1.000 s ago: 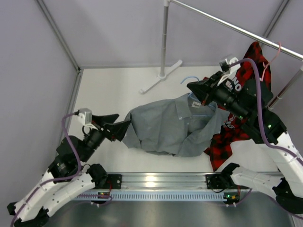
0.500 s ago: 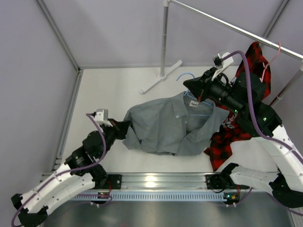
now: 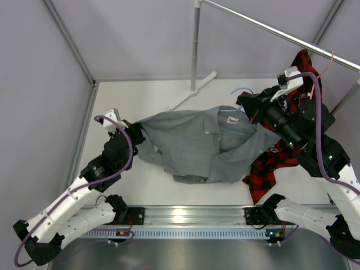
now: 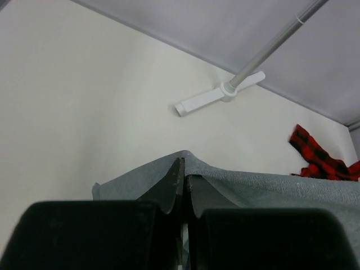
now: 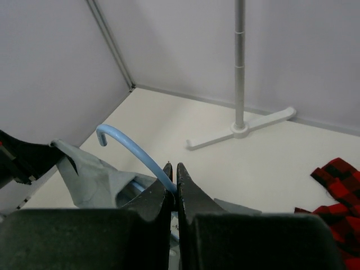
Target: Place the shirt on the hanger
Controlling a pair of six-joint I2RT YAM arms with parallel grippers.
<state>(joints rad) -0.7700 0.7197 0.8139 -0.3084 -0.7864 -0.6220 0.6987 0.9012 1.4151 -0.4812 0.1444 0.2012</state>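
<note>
The grey-green shirt (image 3: 197, 143) is stretched across the middle of the table between both arms. My left gripper (image 3: 135, 130) is shut on the shirt's left edge; in the left wrist view the cloth (image 4: 270, 188) drapes over my closed left gripper (image 4: 184, 174). The light-blue hanger (image 3: 241, 91) pokes its hook out by the collar. My right gripper (image 3: 247, 107) is shut on the hanger's neck; in the right wrist view the hook (image 5: 126, 142) curves up and left from the right gripper (image 5: 175, 171). Most of the hanger is hidden inside the shirt.
A red-and-black plaid shirt (image 3: 273, 166) hangs from a pink hanger (image 3: 328, 61) on the rail (image 3: 270, 31) at the right, partly under the right arm. The rail's white stand foot (image 3: 191, 91) rests on the table behind the shirt. Grey walls enclose the left and back.
My left gripper moved in to the shirt's left edge, shut on it and pulled it back and left. The right gripper carried the hanger rightward, stretching the shirt.
</note>
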